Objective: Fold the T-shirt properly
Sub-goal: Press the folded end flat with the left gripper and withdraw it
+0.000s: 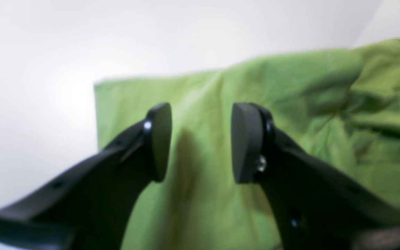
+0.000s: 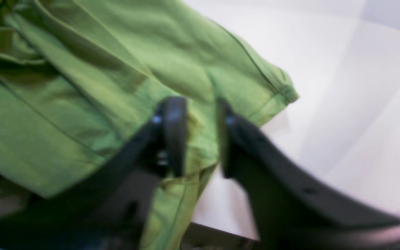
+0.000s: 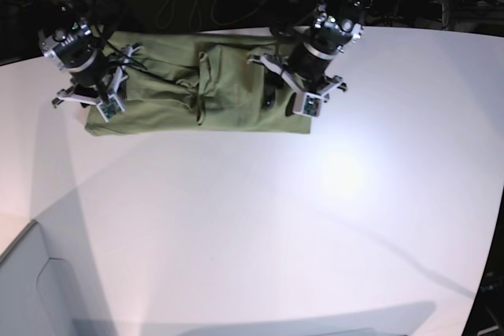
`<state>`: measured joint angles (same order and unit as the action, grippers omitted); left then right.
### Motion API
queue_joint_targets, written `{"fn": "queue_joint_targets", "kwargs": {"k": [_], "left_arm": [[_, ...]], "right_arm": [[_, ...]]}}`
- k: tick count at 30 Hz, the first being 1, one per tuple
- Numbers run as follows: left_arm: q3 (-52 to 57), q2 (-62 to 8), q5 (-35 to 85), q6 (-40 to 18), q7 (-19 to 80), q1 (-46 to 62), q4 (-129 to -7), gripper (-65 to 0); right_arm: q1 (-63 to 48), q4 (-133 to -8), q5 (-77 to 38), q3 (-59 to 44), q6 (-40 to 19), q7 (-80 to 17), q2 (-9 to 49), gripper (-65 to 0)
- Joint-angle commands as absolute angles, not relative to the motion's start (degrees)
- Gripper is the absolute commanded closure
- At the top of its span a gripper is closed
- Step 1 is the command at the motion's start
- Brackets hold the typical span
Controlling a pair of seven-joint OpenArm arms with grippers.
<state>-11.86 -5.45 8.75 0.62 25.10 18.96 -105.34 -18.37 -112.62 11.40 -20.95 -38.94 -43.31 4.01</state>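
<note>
The T-shirt (image 3: 213,84) lies along the far edge of the table (image 3: 260,226), with the right gripper (image 2: 200,139) over its left end and the left gripper (image 1: 200,142) over its right end in the base view.

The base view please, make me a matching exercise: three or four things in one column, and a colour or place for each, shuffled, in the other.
Things:
1. T-shirt
2. table
3. left gripper
4. right gripper

Descriptions:
A. white, takes up most of the view
B. over the cloth's end on the view's left
C. olive green, lying along the far edge
D. over the cloth's end on the view's right, black fingers apart

Pairs: 1-C, 2-A, 3-D, 4-B
</note>
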Motion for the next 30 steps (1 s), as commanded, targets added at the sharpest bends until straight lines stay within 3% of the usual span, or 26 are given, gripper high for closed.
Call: {"fn": "queue_joint_targets", "kwargs": {"k": [1,4,8,19,25,30], "left_arm": [[-12.5,-4.4,9.0,0.1,23.4,17.8,-106.3,-27.2],[-15.0,-2.2,8.9,0.1,24.0,14.0,-105.8,-27.2],[-19.8,-0.7,8.7,0.5,24.0,10.2,-101.2,-27.2],[-24.6,2.4,8.9,0.5,23.3,2.6,-87.2,-27.2],[-25.1,4.7,8.9,0.5,23.3,1.5,-85.6,-27.2],[-24.7,4.3,8.9,0.5,23.4,2.1,-90.4,-27.2]], "right_arm": [[-18.4,-113.8,10.7,-21.3,-40.0,-42.4,3.7,-20.3],[-18.6,-113.7,10.7,-24.6,-40.0,-42.4,1.7,-29.3],[-18.6,-113.7,10.7,-28.6,-40.0,-42.4,-1.0,-34.7],[-22.0,-113.8,10.3,-31.3,-40.0,-42.3,-5.0,-39.7],[-22.5,-113.8,10.3,-32.3,-40.0,-42.3,-6.0,-39.8],[-20.5,-113.3,10.3,-34.1,-40.0,-42.3,-6.9,-45.2]]}}
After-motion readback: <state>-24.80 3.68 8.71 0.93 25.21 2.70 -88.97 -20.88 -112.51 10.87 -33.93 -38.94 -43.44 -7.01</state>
